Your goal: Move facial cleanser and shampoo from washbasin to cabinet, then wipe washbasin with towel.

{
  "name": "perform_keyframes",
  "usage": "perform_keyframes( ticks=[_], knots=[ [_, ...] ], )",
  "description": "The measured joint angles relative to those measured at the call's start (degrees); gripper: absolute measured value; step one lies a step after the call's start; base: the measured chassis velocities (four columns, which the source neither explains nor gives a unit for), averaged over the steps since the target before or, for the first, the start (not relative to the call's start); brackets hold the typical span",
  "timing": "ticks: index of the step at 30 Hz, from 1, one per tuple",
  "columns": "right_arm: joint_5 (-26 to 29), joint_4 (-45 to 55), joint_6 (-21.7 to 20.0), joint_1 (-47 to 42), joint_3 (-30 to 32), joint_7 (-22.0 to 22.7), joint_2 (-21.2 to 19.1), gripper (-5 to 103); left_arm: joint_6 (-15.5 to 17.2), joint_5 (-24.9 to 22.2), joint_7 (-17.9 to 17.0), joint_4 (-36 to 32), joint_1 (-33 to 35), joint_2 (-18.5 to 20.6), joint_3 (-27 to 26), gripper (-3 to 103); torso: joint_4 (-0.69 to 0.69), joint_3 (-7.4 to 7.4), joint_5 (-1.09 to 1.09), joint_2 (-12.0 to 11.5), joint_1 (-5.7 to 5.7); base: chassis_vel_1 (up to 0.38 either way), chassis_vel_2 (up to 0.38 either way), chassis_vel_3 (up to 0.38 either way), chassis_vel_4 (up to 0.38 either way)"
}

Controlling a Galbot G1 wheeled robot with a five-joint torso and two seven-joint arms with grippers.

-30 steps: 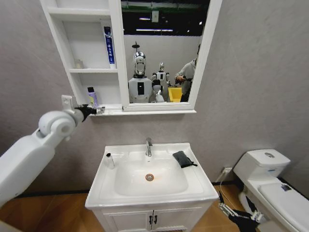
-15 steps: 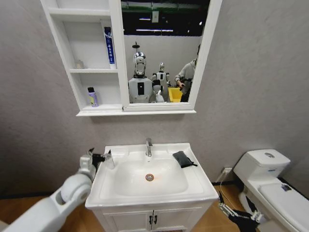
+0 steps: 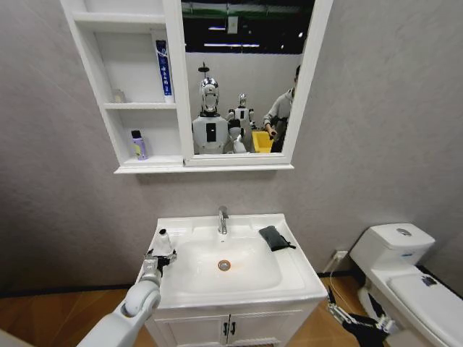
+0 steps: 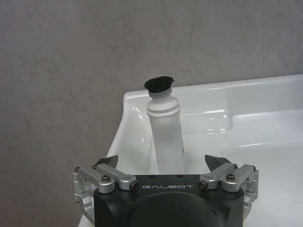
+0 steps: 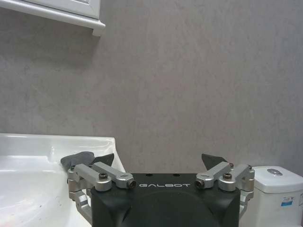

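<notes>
Grey wall behind the washbasin. I see my left gripper at its left rim, jaws spread on both sides of a white bottle without touching. Towel lies right of the tap. Cabinet holds a purple bottle. Right gripper has jaws spread near the basin's right edge.

Mock bathroom: washbasin, mirrored cabinet, toilet, grey wall.

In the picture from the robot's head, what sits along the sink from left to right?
Left gripper → white bottle with a black cap → orange-ringed drain → dark towel, all on the washbasin.
</notes>
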Motion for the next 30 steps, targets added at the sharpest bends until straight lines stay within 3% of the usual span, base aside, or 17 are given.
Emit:
perform_keyframes(
  ticks=[7, 10, 12, 14, 17, 25, 27, 28, 30],
  knots=[
    [0.0, 0.0, 0.0, 0.0, 0.0, 0.0, 0.0, 100, 0.2, -1.1, 1.1, 4.6, -4.6, -1.7, 0.8, 101, -0.01, 0.0, 0.0, 0.0, 0.0, 0.0, 0.0, 0.0, 0.0],
    [0.0, 0.0, 0.0, 0.0, 0.0, 0.0, 0.0, 100, 0.3, -1.0, 1.8, 5.9, -5.7, -2.0, 1.1, 96, -0.01, 0.0, 0.0, 0.0, 0.0, 0.0, 0.0, 0.0, 0.0],
    [0.0, 0.0, 0.0, 0.0, 0.0, 0.0, 0.0, 100, -0.2, -0.2, 3.4, 6.8, -6.1, -2.0, 1.1, 81, -0.01, 0.0, 0.0, 0.0, 0.0, 0.0, 0.0, 0.0, 0.0],
    [0.0, 0.0, 0.0, 0.0, 0.0, 0.0, 0.0, 100, -0.3, -0.1, 3.7, 6.8, -6.0, -1.9, 1.1, 81, -0.01, 0.0, 0.0, 0.0, 0.0, 0.0, 0.0, 0.0, 0.0],
    [0.0, 0.0, 0.0, 0.0, 0.0, 0.0, 0.0, 100, -0.5, 0.0, 4.2, 6.1, -5.2, -1.2, 0.9, 64, 0.0, 0.0, 0.0, 0.0, 0.0, 0.0, 0.0, 0.0, 0.0],
    [0.0, 0.0, 0.0, 0.0, 0.0, 0.0, 0.0, 100, -0.5, 0.1, 4.5, 4.1, -3.9, -0.1, 0.4, 43, 0.0, 0.0, -0.01, 0.0, 0.0, 0.0, 0.0, 0.0, 0.0],
    [0.0, 0.0, 0.0, 0.0, 0.0, 0.0, 0.0, 100, -0.5, 1.0, 4.7, 1.3, -3.0, 1.0, -0.5, 33, 0.0, 0.0, -0.02, 0.0, 0.0, 0.0, 0.0, 0.0, 0.0],
    [0.0, 0.0, 0.0, 0.0, 0.0, 0.0, 0.0, 100, -0.5, 1.0, 4.7, 1.3, -3.0, 1.0, -0.5, 33, 0.0, 0.0, -0.02, 0.0, 0.0, 0.0, 0.0, 0.0, 0.0],
    [0.0, 0.0, 0.0, 0.0, 0.0, 0.0, 0.0, 100, 0.0, 1.1, 4.6, -4.9, -1.5, 4.2, -1.8, 30, 0.0, 0.0, -0.03, 0.0, 0.0, 0.0, 0.0, 0.0, 0.0]
  ],
)
